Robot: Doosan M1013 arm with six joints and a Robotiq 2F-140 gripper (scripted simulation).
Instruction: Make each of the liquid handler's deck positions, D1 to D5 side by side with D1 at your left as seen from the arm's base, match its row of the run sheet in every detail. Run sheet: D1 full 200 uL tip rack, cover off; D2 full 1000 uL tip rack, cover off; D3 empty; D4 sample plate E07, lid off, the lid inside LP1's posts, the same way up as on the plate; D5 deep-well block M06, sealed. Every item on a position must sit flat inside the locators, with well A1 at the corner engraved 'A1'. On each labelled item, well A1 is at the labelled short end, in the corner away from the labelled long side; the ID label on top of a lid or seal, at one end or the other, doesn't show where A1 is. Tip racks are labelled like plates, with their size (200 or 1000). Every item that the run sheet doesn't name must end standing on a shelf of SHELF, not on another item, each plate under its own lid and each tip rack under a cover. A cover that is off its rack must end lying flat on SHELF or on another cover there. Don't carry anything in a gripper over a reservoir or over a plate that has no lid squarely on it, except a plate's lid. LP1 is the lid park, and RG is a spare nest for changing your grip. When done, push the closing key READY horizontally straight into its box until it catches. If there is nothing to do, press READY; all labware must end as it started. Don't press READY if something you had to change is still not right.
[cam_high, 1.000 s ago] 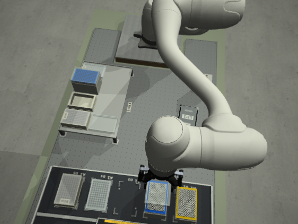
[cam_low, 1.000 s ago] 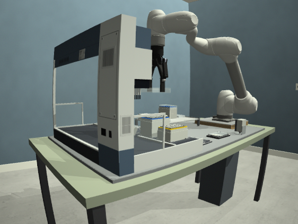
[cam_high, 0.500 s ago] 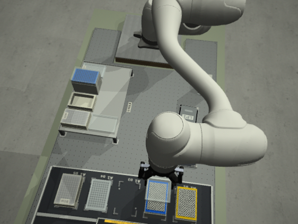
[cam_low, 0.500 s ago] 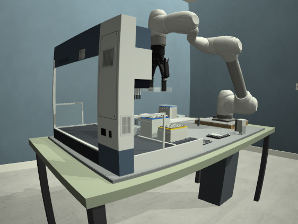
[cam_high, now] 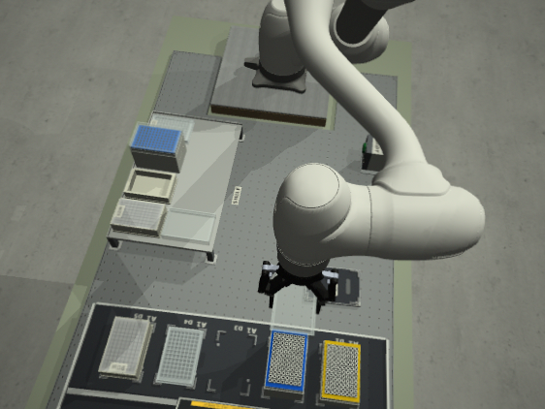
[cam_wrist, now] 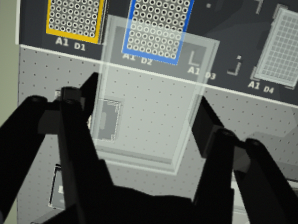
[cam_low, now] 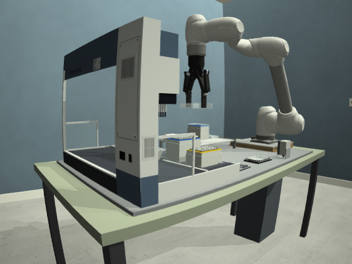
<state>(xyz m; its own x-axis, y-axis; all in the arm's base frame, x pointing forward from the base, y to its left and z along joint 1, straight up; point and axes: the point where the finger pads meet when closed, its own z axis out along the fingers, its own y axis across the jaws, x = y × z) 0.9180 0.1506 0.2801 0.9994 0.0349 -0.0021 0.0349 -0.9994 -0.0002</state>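
Observation:
My gripper (cam_high: 297,293) is shut on a clear tip rack cover (cam_high: 292,316) and holds it level, high above the table just in front of the deck's edge. It also shows in the side view (cam_low: 195,106) and the wrist view (cam_wrist: 150,100). The blue-rimmed 1000 uL rack (cam_high: 287,361) stands uncovered at D2, the yellow-rimmed 200 uL rack (cam_high: 341,370) uncovered at D1. D3 (cam_high: 236,359) is empty. A clear plate without a lid (cam_high: 180,355) sits at D4. A covered block with a label (cam_high: 125,354) sits at D5.
SHELF (cam_high: 178,181) stands at the left with a blue-topped covered rack (cam_high: 157,145), an open tan tray (cam_high: 150,185), a lidded plate (cam_high: 137,217) and a flat clear cover (cam_high: 190,225). A black nest (cam_high: 345,287) lies beside my gripper. The READY box (cam_high: 372,152) is further back.

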